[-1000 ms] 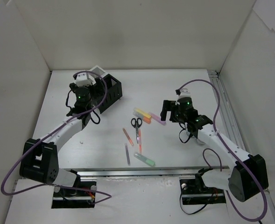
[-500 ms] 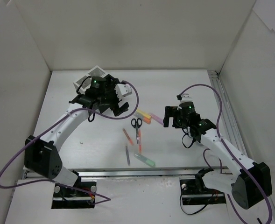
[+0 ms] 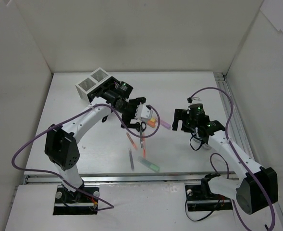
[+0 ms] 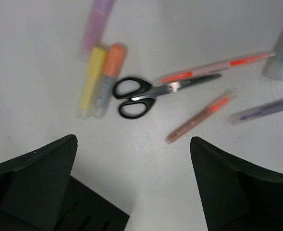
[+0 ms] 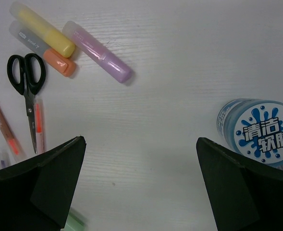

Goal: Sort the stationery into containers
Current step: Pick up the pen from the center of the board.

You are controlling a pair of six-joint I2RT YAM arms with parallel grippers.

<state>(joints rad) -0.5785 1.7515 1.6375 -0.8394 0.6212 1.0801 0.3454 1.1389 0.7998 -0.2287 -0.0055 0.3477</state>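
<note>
White table (image 3: 103,154) | 1 scissors (image 4: 136,94) | 3 pens (image 4: 199,115) | 4 highlighters (image 4: 91,82) | left tool (image 4: 134,140), right tool (image 5: 141,140) both released, empty

Bench (image 3: 83,139) lies bare at the top view's lower left and upper right. Scissors (image 3: 140,126), pens (image 3: 130,158) and highlighters (image 3: 150,166) clutter the centre; mesh cups (image 3: 90,84) block the upper left.
</note>
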